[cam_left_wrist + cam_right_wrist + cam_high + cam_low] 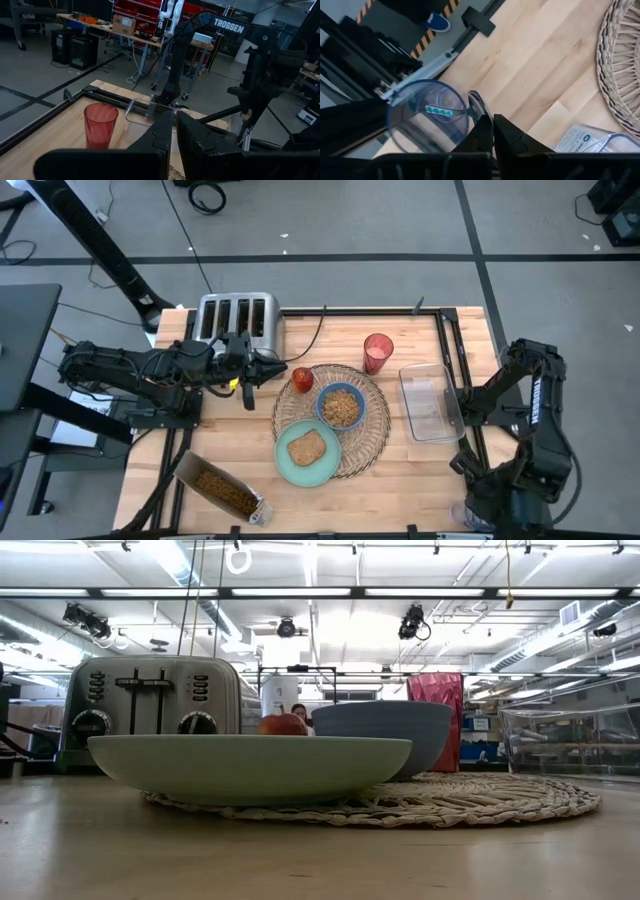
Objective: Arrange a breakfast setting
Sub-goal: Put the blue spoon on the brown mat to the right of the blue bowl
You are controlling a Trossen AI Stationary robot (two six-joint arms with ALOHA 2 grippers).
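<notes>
Spoon (470,107) only in right-wrist view

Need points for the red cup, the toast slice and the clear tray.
red cup (378,351): high view, on its open rim.
toast slice (306,447): high view, middle of the bread on the green plate.
clear tray (429,404): high view, on its floor.

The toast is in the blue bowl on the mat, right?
Not quite. The toast lies on the green plate on the mat, as the high view shows. The blue bowl holds cereal.
</notes>
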